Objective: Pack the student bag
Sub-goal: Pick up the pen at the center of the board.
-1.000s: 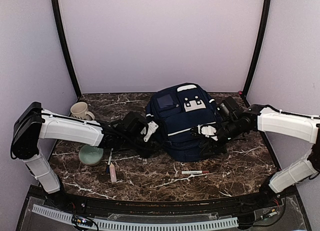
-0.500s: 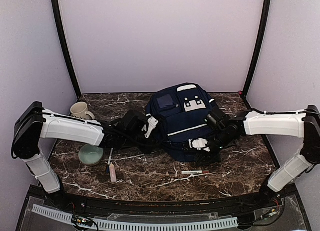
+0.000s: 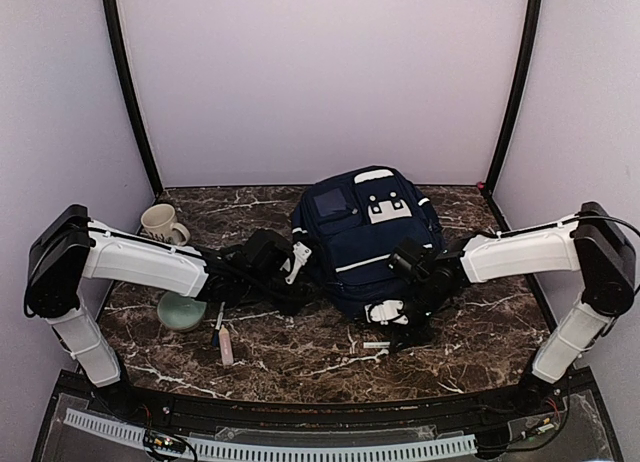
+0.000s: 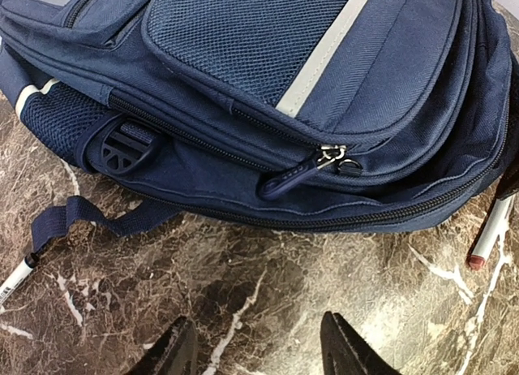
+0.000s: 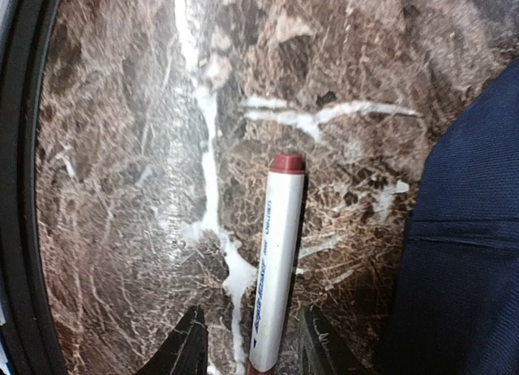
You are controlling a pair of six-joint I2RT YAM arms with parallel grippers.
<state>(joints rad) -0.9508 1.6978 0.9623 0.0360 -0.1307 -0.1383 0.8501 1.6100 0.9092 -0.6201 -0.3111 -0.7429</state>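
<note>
The student bag [image 3: 362, 237], navy blue with thin white stripes, lies flat in the middle of the marble table. Its zipper pull [image 4: 304, 170] and side buckle [image 4: 122, 148] face my left gripper [image 4: 259, 352]. That gripper [image 3: 296, 260] is open over bare marble just left of the bag, with nothing between its fingers. A white marker with a dark red cap [image 5: 276, 253] lies on the table in front of the bag [image 5: 462, 245]. My right gripper [image 5: 253, 348] is open and straddles the marker's near end, with a gap on each side. The right gripper [image 3: 385, 315] hangs just above the marker [image 3: 378, 344].
A cream mug [image 3: 160, 222] stands at the far left, with a pale green bowl [image 3: 181, 309] nearer. A pink tube [image 3: 226, 344] and a thin pen [image 3: 217, 320] lie beside the bowl. A loose bag strap [image 4: 73, 217] trails on the marble. The table's black front rim [image 5: 16, 188] is close.
My right arm has swung from the bag's right side down and left to the marker in front of the bag. The left arm has hardly moved.
</note>
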